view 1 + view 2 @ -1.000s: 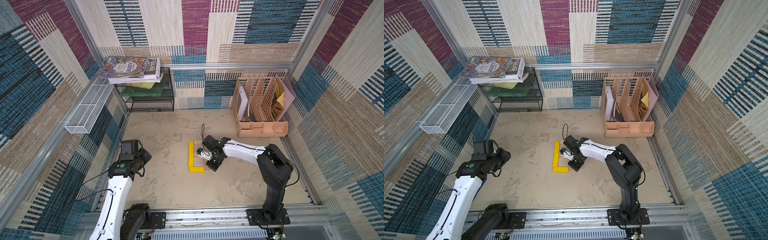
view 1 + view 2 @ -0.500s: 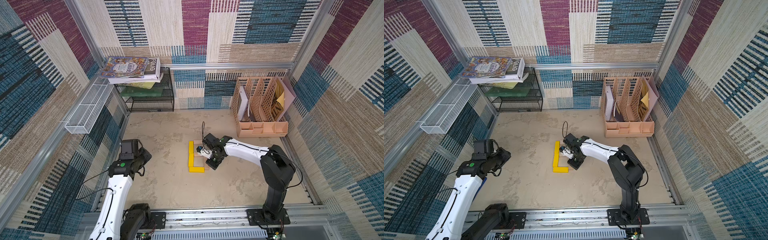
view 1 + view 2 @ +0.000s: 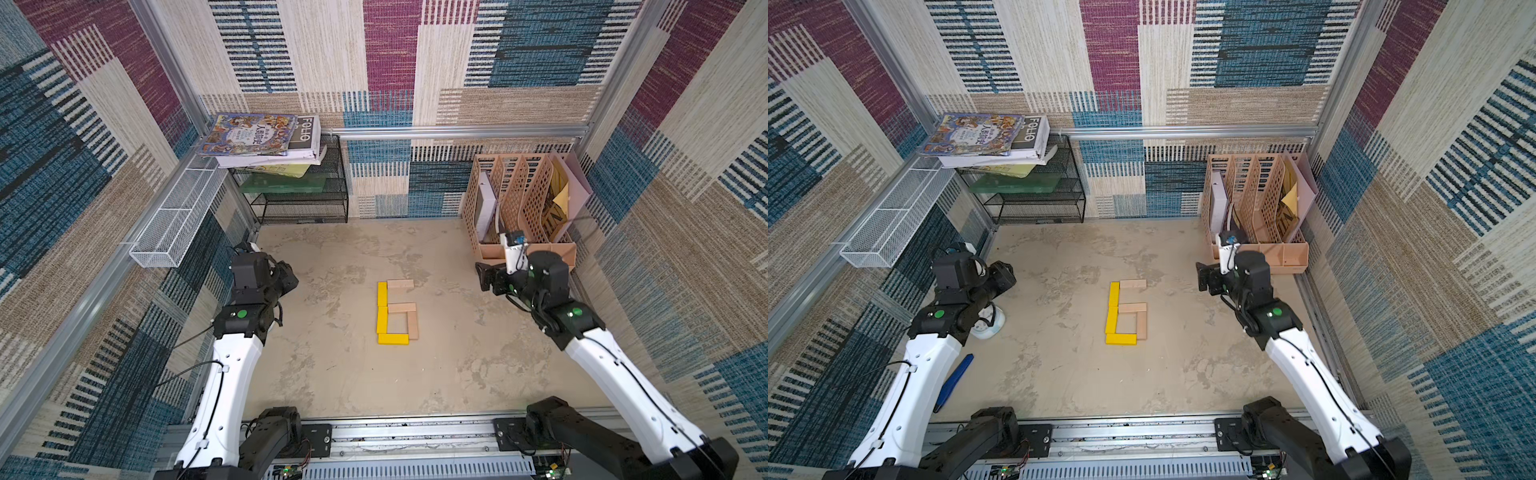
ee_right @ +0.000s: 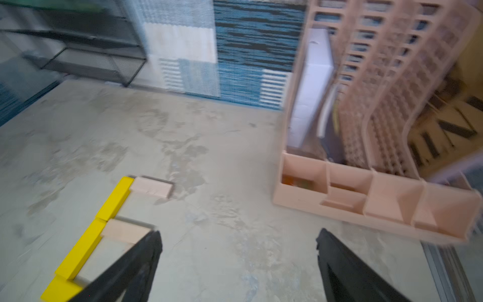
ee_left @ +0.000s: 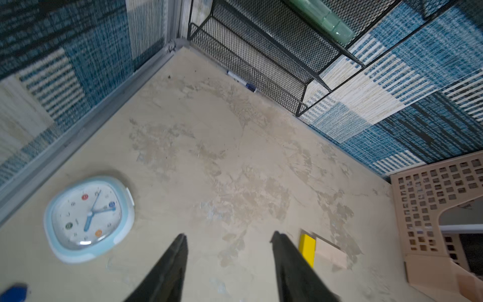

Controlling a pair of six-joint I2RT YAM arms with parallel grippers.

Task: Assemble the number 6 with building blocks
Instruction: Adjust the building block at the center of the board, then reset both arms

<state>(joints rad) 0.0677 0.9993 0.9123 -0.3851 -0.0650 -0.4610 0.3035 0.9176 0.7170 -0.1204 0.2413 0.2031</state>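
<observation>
A finished-looking number 6 (image 3: 397,312) lies flat at the middle of the table (image 3: 332,374), built from six building blocks (image 3: 1125,312). Three yellow bars (image 3: 382,319) make the spine and base, and three tan bars (image 3: 402,307) make the top stroke, the middle stroke and the right side of the loop. Each bar appears to touch its neighbours. The left gripper (image 5: 228,234) hangs well off to one side near a small clock (image 5: 88,218), its jaws apart and empty. The right gripper (image 4: 239,232) hangs on the far side beside a file rack (image 3: 523,208), its jaws also spread wide with nothing between them. The digit seems complete, so what remains is a clean retreat. The bars only rest loose against each other, so both arms should keep high and swing away from the figure. Crossing above it risks a stray fingertip or cable knocking a stroke out of line.
</observation>
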